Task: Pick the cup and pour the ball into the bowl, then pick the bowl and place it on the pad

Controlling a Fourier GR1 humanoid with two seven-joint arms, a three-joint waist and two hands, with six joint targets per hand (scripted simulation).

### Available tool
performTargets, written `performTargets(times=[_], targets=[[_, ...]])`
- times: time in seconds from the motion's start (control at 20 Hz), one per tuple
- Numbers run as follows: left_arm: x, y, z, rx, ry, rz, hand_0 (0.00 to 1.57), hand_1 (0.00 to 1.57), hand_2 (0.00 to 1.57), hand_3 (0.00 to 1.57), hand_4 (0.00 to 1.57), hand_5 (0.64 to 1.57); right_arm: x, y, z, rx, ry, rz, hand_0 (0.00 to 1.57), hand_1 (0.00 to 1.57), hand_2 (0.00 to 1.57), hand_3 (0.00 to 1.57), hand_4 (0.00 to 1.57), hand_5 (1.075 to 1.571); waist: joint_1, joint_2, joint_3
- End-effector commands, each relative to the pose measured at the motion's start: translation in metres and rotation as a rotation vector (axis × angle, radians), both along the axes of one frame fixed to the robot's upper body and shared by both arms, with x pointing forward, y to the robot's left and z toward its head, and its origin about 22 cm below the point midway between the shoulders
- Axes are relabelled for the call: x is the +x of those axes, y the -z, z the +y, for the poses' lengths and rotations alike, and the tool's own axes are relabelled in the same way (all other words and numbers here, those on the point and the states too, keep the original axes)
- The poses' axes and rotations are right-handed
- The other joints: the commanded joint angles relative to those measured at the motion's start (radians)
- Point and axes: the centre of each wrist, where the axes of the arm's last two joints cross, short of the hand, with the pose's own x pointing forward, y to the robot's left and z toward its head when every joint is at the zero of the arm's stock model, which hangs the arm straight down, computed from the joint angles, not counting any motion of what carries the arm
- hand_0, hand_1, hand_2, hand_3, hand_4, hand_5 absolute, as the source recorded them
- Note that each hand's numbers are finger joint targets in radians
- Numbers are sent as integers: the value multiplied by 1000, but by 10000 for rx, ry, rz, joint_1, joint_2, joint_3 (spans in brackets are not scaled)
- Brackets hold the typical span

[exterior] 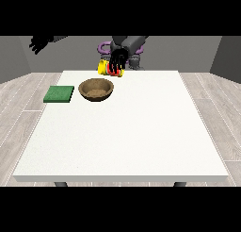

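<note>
Beyond the bowl [96, 90], a hand [117, 59] holds the cup [104, 68] sideways.

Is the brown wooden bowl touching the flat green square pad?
Apart. The front view shows a strip of white table between the brown wooden bowl and the flat green square pad beside it.

A white table [141, 132] stands on a pale plank floor [19, 99], dark legs showing under its near edge. On it lie a green pad [59, 94] and a brown bowl [96, 89]. The bowl sits just below and a little to the view's left of the hand [118, 59] at the far edge; the pad is flat further to the view's left, beside the bowl but apart from it, near the table's edge.
</note>
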Motion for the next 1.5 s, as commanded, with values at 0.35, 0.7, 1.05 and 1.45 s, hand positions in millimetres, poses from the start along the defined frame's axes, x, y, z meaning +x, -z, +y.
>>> performTargets(times=[0.35, 0.7, 1.05, 1.45], targets=[[-15, -16, -42, 4572, -212, -404, 410, 410, 1341, 1548, 1019, 1571, 25, 7, 33, 167, -534, 249, 0, 0, 0, 328, 690, 1553, -647, -197, -14], [-38, -12, -53, 5135, 710, 59, 0, 0, 1065, 1545, 1108, 1571, 32, -5, 32, 91, -110, 348, 0, 0, 0, 50, 713, 1548, -33, -342, -21], [-3, -69, 1, -878, 266, -634, 1042, 1042, 1571, 1438, 1269, 1567, 7, 9, 3, 92, 1020, 424, 0, 0, 0, 143, 726, 1546, 1205, -485, -64], [12, -141, 68, -9505, 332, -410, 0, 0, 0, 0, 1150, 1568, 1, 27, 12, 81, 1944, 795, 0, 0, 0, 0, 785, 1556, 2538, -353, -177]])
